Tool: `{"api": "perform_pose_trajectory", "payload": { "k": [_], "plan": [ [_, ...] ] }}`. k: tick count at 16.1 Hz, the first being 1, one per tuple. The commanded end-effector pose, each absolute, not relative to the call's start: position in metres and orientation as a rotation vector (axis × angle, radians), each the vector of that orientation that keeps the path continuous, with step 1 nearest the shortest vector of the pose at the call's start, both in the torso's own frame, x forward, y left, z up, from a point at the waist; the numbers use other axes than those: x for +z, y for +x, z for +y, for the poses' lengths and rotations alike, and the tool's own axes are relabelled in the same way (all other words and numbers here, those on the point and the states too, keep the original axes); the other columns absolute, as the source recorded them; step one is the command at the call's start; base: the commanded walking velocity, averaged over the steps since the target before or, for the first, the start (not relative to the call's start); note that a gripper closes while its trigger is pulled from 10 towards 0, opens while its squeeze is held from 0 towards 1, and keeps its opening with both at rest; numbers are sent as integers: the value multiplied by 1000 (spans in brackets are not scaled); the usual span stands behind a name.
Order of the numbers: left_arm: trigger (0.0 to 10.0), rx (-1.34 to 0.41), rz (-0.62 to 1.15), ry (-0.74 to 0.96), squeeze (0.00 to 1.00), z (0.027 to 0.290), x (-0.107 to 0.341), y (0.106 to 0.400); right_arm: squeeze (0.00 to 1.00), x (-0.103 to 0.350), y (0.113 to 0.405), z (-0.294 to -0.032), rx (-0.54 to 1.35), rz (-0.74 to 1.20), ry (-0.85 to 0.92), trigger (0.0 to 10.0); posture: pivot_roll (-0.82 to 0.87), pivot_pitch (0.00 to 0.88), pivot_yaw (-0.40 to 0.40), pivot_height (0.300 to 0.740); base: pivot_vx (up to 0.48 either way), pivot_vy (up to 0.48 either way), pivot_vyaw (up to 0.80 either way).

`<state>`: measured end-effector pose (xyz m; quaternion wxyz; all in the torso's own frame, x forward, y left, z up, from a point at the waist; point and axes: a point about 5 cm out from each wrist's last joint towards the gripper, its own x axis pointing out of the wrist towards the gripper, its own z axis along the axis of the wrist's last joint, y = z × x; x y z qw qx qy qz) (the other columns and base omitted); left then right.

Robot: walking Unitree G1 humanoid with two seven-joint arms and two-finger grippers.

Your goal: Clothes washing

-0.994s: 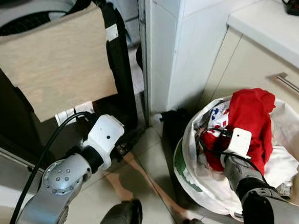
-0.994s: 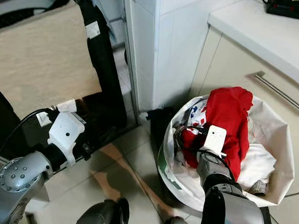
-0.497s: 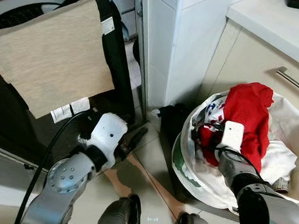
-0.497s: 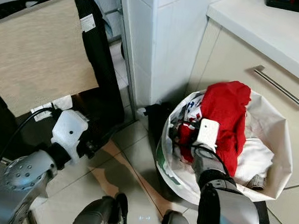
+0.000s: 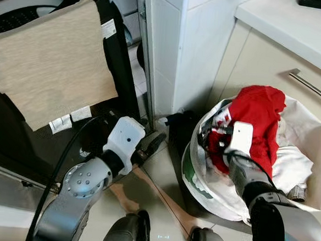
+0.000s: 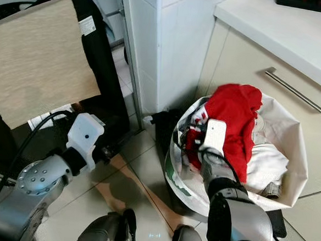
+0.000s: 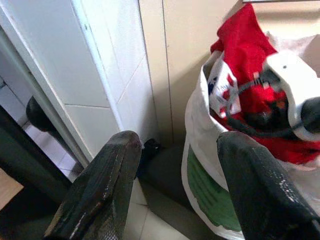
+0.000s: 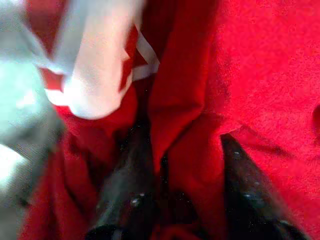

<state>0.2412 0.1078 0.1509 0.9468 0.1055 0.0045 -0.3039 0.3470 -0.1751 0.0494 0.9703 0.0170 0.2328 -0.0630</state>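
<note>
- Right wrist view: the right hand has its two black fingers parted and pushed into the red garment, a fold of cloth between them.
- The garment lies atop a white laundry bag, right of frame, against the cabinet.
- The left hand hangs spread open, holding nothing, above the floor tiles, centre-left.

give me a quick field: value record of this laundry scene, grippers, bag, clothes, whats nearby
right gripper: open, fingers pushed into the red garment, a fold of it between them
left gripper: open, low over the floor tiles, pointing toward the bag
laundry bag: white, on a low dark stand against the cream cabinet, holding red and white clothes
washing machine: at the robot's left, beige cloth draped over its front
cabinet handle: metal bar above the bag
</note>
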Motion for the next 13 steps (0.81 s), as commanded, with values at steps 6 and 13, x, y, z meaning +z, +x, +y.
{"api": "perform_pose_trajectory", "payload": {
  "k": [6, 13],
  "plan": [
    [10000, -645, -81, 195, 0, 88, 154, 272, 0, 105, 369, -157, 60, 127, -68, 0, -89, 20, 35, 724, 0, 0, 0],
    [10000, -663, -145, 158, 0, 66, 156, 296, 0, 156, 373, -168, 70, -59, -82, 0, -162, 0, 27, 724, 0, 0, 0]
  ]
}}
